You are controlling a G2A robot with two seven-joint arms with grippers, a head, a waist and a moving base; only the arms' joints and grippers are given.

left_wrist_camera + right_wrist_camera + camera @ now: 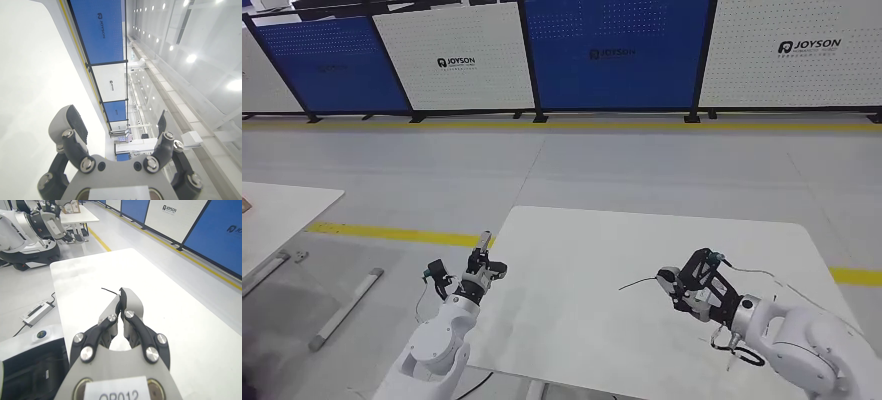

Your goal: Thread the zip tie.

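Black zip tie (108,291) pinched in my right gripper (121,294) over the white table (179,317).
Its thin tail juts past the closed ribbed pads (123,297); the clamped end is hidden. My left gripper (119,117) hangs spread wide, well apart, by the table's edge. A grey cabled box (36,311) lies on the floor.

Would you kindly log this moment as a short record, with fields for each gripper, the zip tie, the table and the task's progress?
left gripper: open, holding nothing, near the table's edge
right gripper: shut on the zip tie, over the table
zip tie: black, thin; one end sticks out past the fingers
table: white, rounded corners
progress: threading not yet done; left gripper is apart from the zip tie
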